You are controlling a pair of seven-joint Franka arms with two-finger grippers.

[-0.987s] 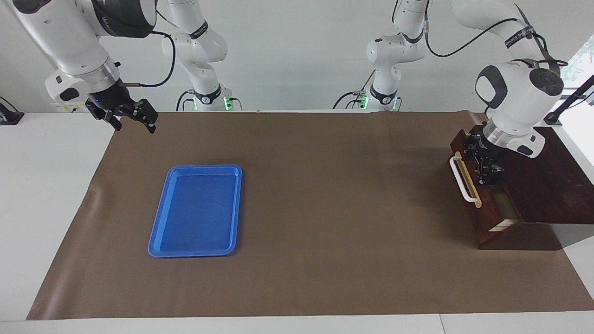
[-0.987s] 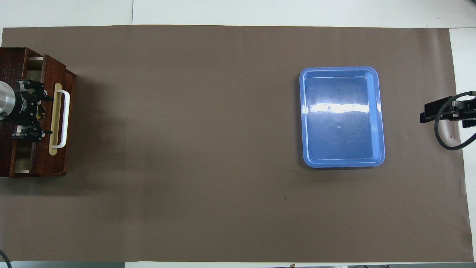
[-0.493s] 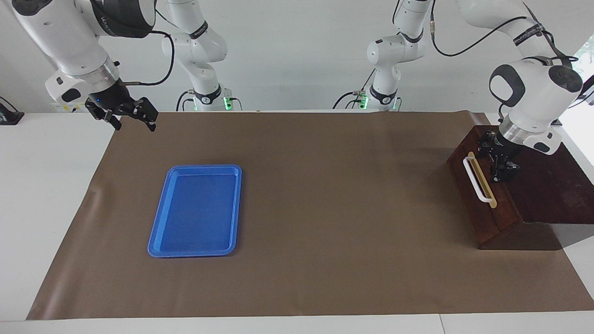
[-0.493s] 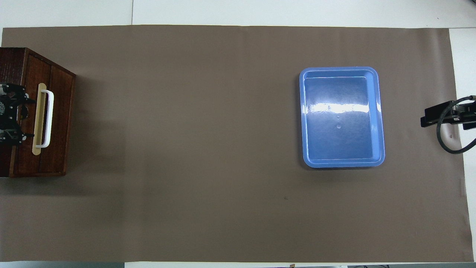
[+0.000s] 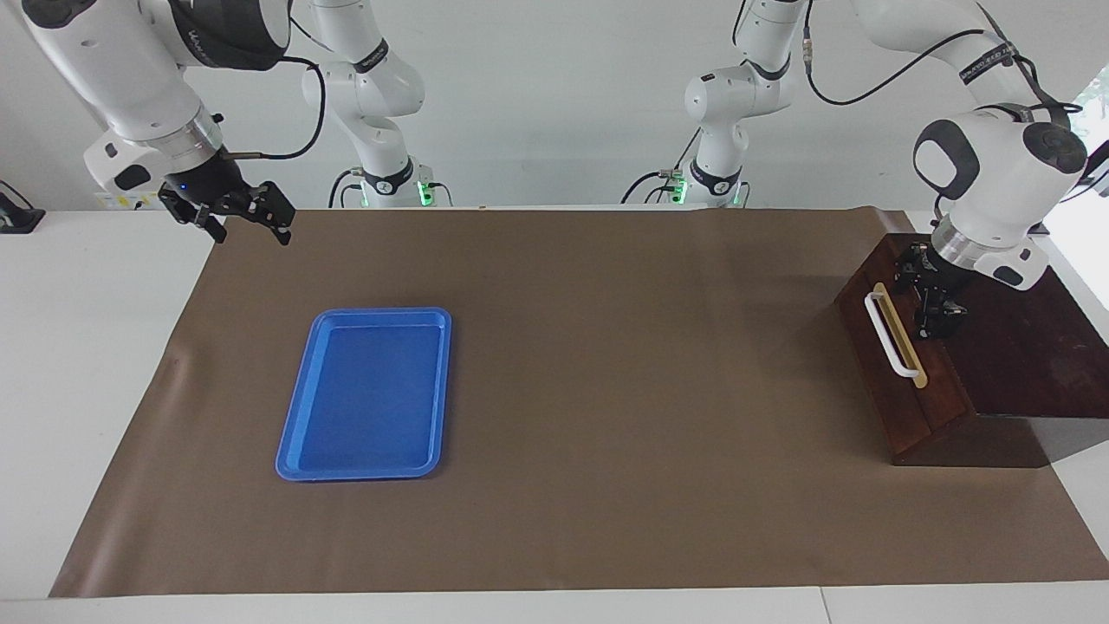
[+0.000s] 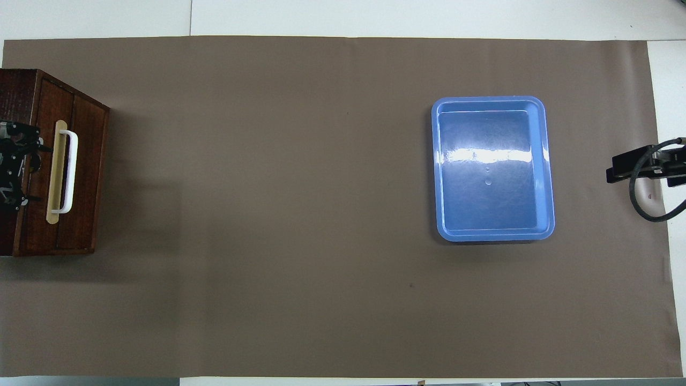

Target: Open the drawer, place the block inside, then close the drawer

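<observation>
The drawer [image 5: 877,351] of the dark brown wooden box [image 5: 1027,347] stands shut at the left arm's end of the table. Its white bar handle [image 5: 889,336] on the tan strip faces the table's middle. It also shows in the overhead view [image 6: 86,161]. My left gripper [image 5: 934,296] is open and empty, over the box's top edge right beside the drawer front, not on the handle. My right gripper [image 5: 249,232] is open and empty, waiting in the air over the mat's edge at the right arm's end. The yellow block is hidden from view.
A flat blue plastic tray [image 5: 368,390] lies empty on the brown mat [image 5: 624,364] toward the right arm's end; it also shows in the overhead view [image 6: 490,171]. White table shows around the mat.
One second ago the drawer was pulled out with the left gripper at its front. It has slid shut, and the left gripper moved back with it. The right arm barely moved.
</observation>
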